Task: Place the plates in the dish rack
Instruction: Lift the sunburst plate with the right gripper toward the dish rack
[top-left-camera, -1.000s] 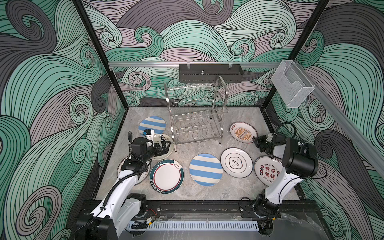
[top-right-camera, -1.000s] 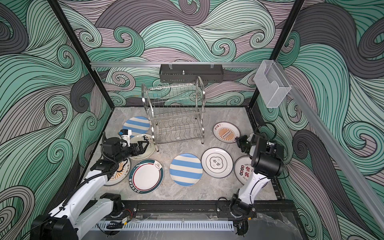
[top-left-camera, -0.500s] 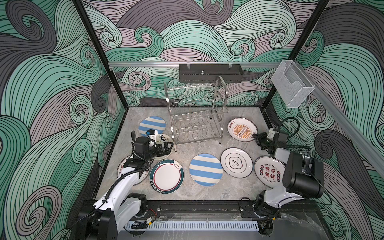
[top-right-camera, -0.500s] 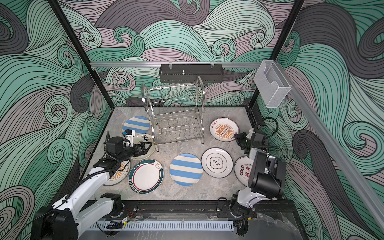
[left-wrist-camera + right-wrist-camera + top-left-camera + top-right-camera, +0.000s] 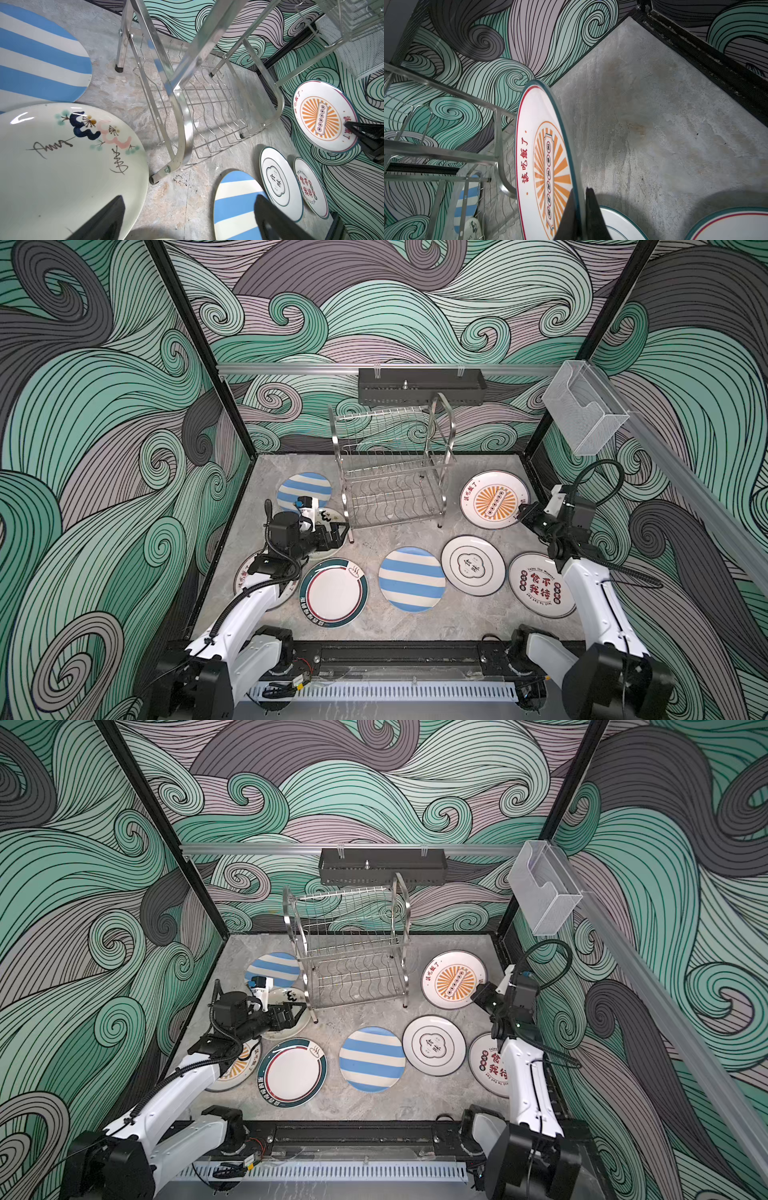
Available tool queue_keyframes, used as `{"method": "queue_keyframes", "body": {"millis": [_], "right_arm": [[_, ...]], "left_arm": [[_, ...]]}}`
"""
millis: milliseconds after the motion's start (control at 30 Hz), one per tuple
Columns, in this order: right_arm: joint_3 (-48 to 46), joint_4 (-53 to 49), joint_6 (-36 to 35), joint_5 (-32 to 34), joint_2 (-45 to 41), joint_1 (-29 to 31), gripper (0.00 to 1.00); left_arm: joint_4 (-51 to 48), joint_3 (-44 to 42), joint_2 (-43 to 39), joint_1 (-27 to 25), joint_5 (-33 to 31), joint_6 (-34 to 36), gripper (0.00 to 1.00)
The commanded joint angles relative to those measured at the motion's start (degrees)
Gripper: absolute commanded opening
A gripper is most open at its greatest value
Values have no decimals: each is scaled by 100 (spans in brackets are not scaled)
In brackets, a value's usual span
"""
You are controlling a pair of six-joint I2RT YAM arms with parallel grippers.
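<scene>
Grey marbled tabletop (image 5: 465, 622), boxed in by walls of swirling teal, grey and lilac waves. Toward the back, centre: dish rack (image 5: 390, 472), two tiers of shiny steel wire with wavy slots, flat bent-strap legs, black rubber feet. Behind it on the wall, black perforated tray (image 5: 419, 385); up right, silvery wire-mesh box (image 5: 582, 414).

Hidden or cut off: second sunburst plate (image 5: 241, 1069) mostly under the left arm, only a slice of rim and orange rays showing. Cream plate (image 5: 62, 162) with brush-painted blue and pink marks partly covered in both top views, glossy and plain only from the left wrist. Red-character plate (image 5: 536, 587) overlapped at one side by the right arm. Small print on rims too fine to read.

Flat on the table, round and glazed: blue-and-white striped plate (image 5: 303, 489) left of the rack, second striped plate (image 5: 411, 578) in front, teal-rimmed white plate (image 5: 332, 593), white plate with black cloud frame (image 5: 473, 565).

Right gripper (image 5: 580, 190) pinched shut on the thin teal rim of the orange sunburst plate (image 5: 548, 162), one dark finger on each face; plate tilted up, right of the rack, outside it. Left gripper (image 5: 188, 199) spread wide, holding nothing, over the cream plate's edge near the rack's front-left foot.
</scene>
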Motion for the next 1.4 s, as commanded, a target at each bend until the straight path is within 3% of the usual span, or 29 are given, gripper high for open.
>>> {"method": "queue_keyframes", "body": {"millis": [0, 167, 400, 600, 767, 967, 1100, 1200, 1367], "right_arm": [[534, -511, -381, -44, -434, 193, 0], [972, -1338, -618, -315, -905, 513, 0], [1564, -2105, -897, -1491, -1158, 884, 0], [1891, -1608, -508, -1971, -1244, 1440, 0], [2687, -1448, -601, -1733, -702, 2280, 0], [4107, -1658, -1199, -272, 393, 3513, 0], [5441, -2381, -1928, 1591, 1325, 4284, 0], [6296, -2653, -2169, 2776, 1892, 4549, 0], [7420, -2934, -2435, 3869, 2619, 4674, 0]], "left_arm": [[66, 118, -65, -26, -155, 263, 99], [244, 14, -131, -30, -231, 281, 98], [278, 37, 146, -31, -128, 248, 98], [346, -55, 222, -42, -125, 341, 99], [493, -162, 348, -38, -88, 411, 99], [664, -222, 358, -49, 347, 555, 99], [813, -374, 206, -61, 394, 629, 99], [831, -370, 196, -70, 469, 657, 99], [1009, -419, 204, -131, 640, 693, 99]]}}
